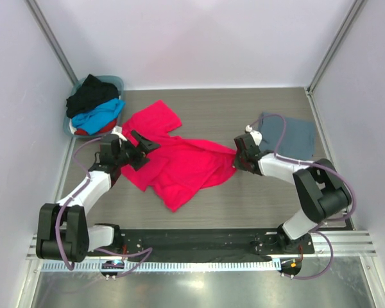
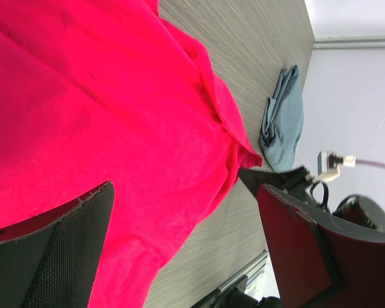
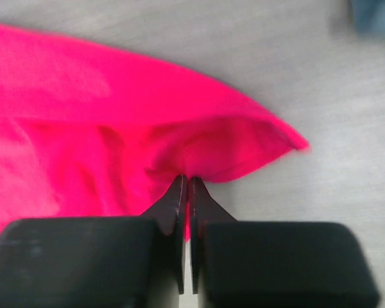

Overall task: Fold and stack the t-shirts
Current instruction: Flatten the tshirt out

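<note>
**Red-pink t-shirt being pinched at its right edge; left hand being held open above it**

The grey wood-grain worktop (image 1: 244, 199) is being occupied across its middle by the red-pink t-shirt (image 1: 179, 163), which is lying spread out and rumpled, one sleeve pointing to the far side.

The left arm (image 1: 90, 183) is being stretched forward and inward from its base, so that the left hand (image 1: 144, 146) is being held over the shirt's left part. In the left wrist view this hand (image 2: 183, 186) is being shown released, its two fingers (image 2: 64, 250) standing wide apart with red cloth beneath them; whether the cloth is being touched cannot be told.

The right arm (image 1: 314, 192) is being bent back at the elbow and reached inward and low. The right hand (image 1: 237, 164) is being set at the shirt's right edge. In the right wrist view that hand (image 3: 185, 183) is being shown clenched, a fold of the red-pink hem being grasped between its fingertips.

The grey-blue t-shirt (image 1: 295, 138) is lying folded at the far right of the worktop, just behind the right wrist and apart from the red-pink one.

At the far left corner a teal basket (image 1: 119, 81) is being filled by a black t-shirt (image 1: 90, 95) on top, a bright blue t-shirt (image 1: 101, 115) below it, and a sliver of red cloth (image 1: 83, 131) at the near rim.
</note>
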`<action>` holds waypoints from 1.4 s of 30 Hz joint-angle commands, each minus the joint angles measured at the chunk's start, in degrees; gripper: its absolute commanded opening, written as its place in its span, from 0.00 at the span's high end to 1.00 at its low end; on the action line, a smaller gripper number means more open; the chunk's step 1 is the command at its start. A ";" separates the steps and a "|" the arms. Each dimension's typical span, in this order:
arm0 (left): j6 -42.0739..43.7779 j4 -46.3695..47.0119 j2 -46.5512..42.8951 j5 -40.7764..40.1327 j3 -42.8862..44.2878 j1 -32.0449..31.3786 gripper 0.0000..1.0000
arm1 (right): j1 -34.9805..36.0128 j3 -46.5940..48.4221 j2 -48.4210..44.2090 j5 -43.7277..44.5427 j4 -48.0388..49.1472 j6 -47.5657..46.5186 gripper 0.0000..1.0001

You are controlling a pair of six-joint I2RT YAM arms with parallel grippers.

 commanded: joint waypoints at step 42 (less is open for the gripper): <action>22.99 -27.51 5.57 -35.19 13.83 -26.05 0.29 | 4.72 7.08 -7.99 -0.81 2.01 0.34 0.44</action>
